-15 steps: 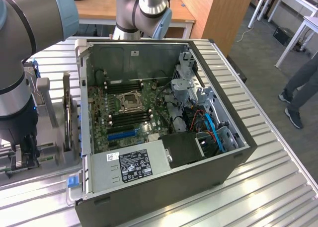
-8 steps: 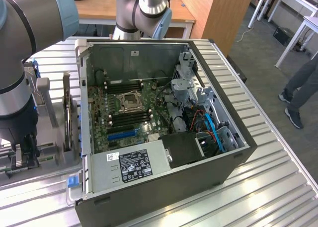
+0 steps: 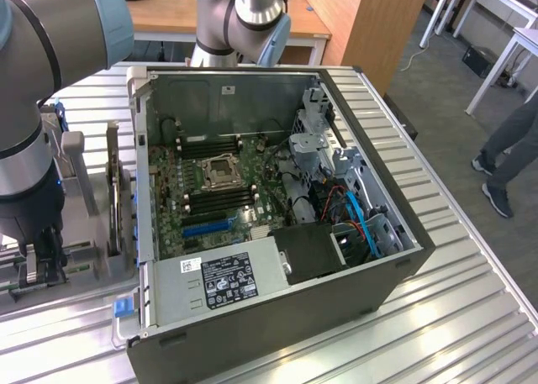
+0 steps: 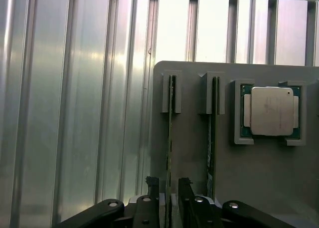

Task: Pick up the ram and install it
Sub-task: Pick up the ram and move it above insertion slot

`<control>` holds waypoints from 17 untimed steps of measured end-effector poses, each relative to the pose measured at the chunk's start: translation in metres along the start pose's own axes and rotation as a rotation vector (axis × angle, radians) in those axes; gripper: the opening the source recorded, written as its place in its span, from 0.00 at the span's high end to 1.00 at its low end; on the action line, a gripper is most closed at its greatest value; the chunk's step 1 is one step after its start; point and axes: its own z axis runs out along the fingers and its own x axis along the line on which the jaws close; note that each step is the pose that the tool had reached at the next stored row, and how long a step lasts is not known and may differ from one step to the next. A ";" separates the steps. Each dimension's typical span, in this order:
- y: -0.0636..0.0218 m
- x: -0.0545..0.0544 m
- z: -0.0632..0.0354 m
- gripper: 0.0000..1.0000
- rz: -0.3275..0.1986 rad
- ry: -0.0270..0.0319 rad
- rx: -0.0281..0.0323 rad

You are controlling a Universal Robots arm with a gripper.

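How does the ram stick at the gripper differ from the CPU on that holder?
The ram stick stands on edge, long and thin; the CPU lies flat, square, silver lid up. The ram stick runs between the fingers of the open gripper; the CPU sits clear of it. Both rest on the grey holder.

The ram [image 4: 170,128], edge-on, loses its near end behind the gripper [image 4: 168,183], itself cut off by the picture's edge; the exterior view's right edge crops a person [image 3: 514,136] to legs.
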 end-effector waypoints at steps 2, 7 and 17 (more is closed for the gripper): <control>0.0000 -0.001 0.0000 0.70 0.000 -0.0001 0.0001; 0.0000 -0.001 -0.0001 0.70 0.000 0.0001 -0.0001; 0.0000 -0.001 0.0000 0.78 0.000 0.0002 0.0000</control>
